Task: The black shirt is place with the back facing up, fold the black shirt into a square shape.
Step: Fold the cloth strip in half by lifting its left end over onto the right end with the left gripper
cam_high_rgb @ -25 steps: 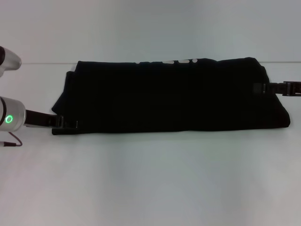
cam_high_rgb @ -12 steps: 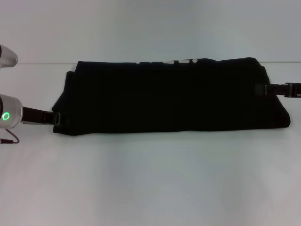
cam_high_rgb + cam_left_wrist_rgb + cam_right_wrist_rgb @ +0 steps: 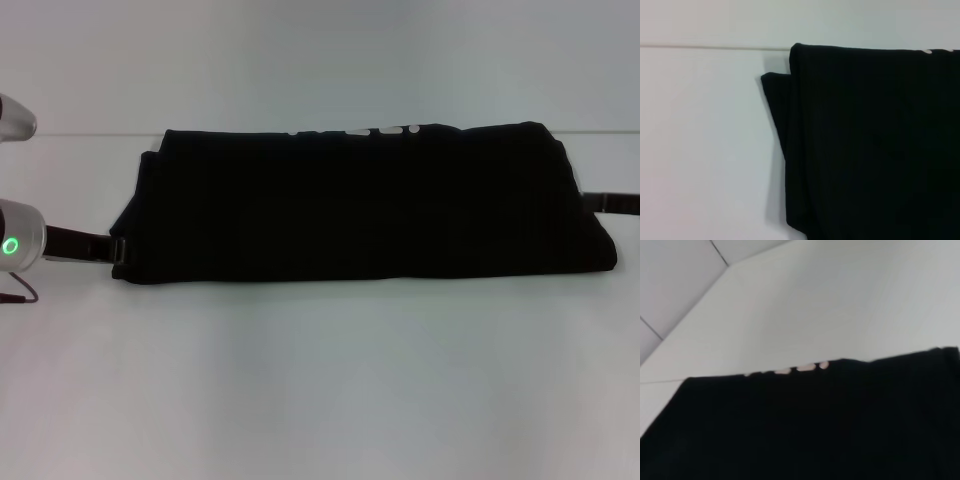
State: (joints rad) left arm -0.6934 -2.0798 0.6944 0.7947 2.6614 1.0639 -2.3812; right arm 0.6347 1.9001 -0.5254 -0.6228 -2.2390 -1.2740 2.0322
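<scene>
Left gripper (image 3: 118,250) touches the black shirt (image 3: 360,205)'s left end, grip unclear; the long band next needs folding crosswise

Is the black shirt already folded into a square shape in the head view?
No, the black shirt lies as a long wide band, clearly wider than deep, on the white table.

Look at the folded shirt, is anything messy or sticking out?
Mostly neat. The black shirt lies as a long band, but at its left end an under layer pokes out past the top fold, so that edge is uneven. Small white marks peek out along the far edge.
</scene>
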